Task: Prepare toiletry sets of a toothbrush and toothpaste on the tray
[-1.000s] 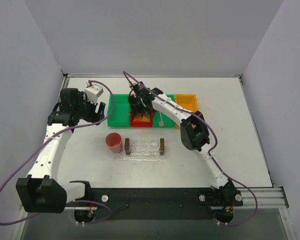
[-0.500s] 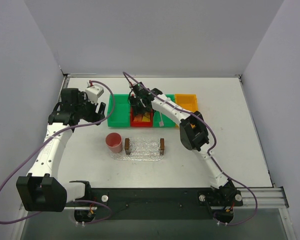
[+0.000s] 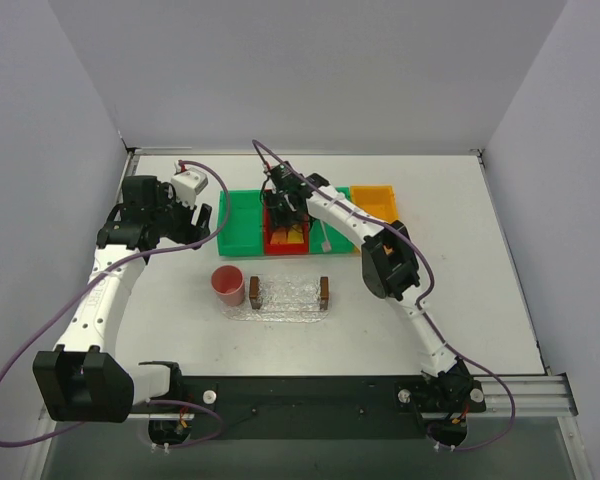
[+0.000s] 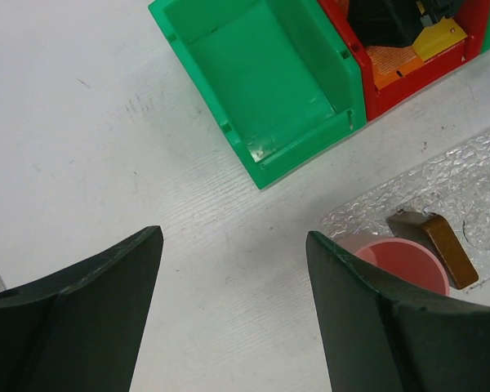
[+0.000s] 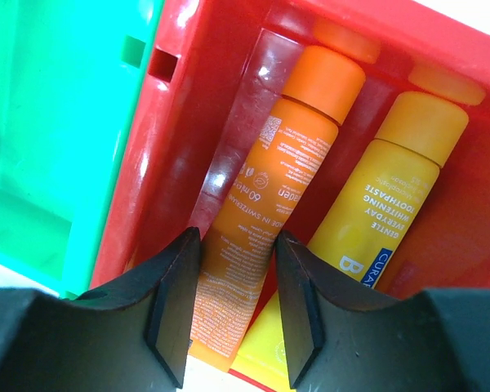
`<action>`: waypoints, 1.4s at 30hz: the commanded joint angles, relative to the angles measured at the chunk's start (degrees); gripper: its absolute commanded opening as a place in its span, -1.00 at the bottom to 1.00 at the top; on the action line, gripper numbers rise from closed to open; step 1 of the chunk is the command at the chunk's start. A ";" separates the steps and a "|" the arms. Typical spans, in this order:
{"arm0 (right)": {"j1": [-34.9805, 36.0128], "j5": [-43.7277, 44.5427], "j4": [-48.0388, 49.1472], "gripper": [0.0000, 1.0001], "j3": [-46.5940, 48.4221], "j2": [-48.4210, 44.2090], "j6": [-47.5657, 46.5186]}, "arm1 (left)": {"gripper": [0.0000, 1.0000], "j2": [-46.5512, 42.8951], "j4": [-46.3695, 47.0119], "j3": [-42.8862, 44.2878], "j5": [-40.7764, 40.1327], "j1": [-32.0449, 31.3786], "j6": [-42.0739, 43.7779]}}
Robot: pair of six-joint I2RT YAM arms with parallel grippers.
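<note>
The toothpaste is two tubes lying side by side in the red bin [image 5: 188, 98], caps toward 12 o'clock in the right wrist view. The right gripper [image 5: 237, 238] has its two black fingers [image 5: 175, 302] closed against the flanks of the orange tube [image 5: 265, 212], one at 9 o'clock of it and one at 3 o'clock. The tube lies on the bin floor. The yellow tube [image 5: 384, 204] lies just beside it at 3 o'clock, outside the fingers. A green bin [image 5: 41, 122] adjoins the red one at 9 o'clock.

From above, the toothbrush [image 3: 324, 238] lies in the bin at 3 o'clock of the red one. The tray [image 3: 288, 293] sits near the bins at 6 o'clock, with nothing on it, and a pink cup [image 3: 228, 285] stands just beside the tray at 9 o'clock.

The left gripper [image 4: 233, 237] hangs over bare table [image 4: 82, 122] with its jaws spread wide and nothing between them.
</note>
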 commanded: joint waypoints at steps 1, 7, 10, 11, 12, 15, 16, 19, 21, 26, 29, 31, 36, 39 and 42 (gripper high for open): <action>-0.75 -0.07 -4.67 -0.69 1.80 -1.26 0.56 | 0.63 0.21 2.62 0.81 1.36 0.31 0.57; -0.93 -0.86 -4.76 -0.90 2.59 -1.61 1.35 | 0.63 0.56 2.44 1.08 1.18 0.31 0.75; -0.93 -1.30 -4.75 -1.00 2.86 -1.70 1.87 | 0.63 0.65 2.53 1.08 1.18 0.31 0.75; -0.93 -1.30 -4.75 -1.00 3.03 -1.70 1.96 | 0.63 0.74 2.53 1.08 1.18 0.31 0.75; -0.93 -1.30 -4.75 -1.00 3.21 -1.70 2.23 | 0.63 0.74 2.44 1.08 1.10 0.31 0.75; -0.75 -1.47 -4.84 -1.00 3.73 -1.70 2.75 | 0.63 1.00 2.79 1.08 1.18 0.31 0.75; -0.84 -1.48 -4.84 -1.00 3.91 -1.70 2.76 | 0.63 1.17 2.88 1.08 1.18 0.31 0.75; -0.84 -1.30 -4.93 -1.00 4.18 -2.05 3.10 | 0.63 1.70 3.06 1.16 1.01 0.31 0.84; -0.93 -1.21 -4.93 -1.00 4.09 -2.31 3.28 | 0.63 1.97 3.23 1.25 1.01 0.31 0.84; -1.10 -1.04 -5.19 -1.00 4.18 -3.19 3.28 | 0.63 2.32 3.59 1.25 1.18 0.31 0.93; -1.19 -1.04 -5.28 -1.00 3.47 -4.16 3.37 | 0.63 2.32 3.67 1.34 1.27 0.31 1.01; -1.28 -0.95 -5.37 -1.00 2.51 -4.95 3.28 | 0.63 2.32 3.67 1.43 1.36 0.31 1.19; -1.89 -1.30 -5.37 -1.00 0.22 -8.38 2.93 | 0.63 2.32 3.85 1.95 2.06 0.31 1.19; -2.50 -1.74 -5.37 -1.00 -0.92 -10.31 2.67 | 0.63 2.32 4.64 2.04 2.94 0.22 0.93; -3.29 -3.49 -5.55 -1.00 -2.32 -12.33 2.93 | 0.63 2.14 5.69 2.22 4.52 0.30 0.93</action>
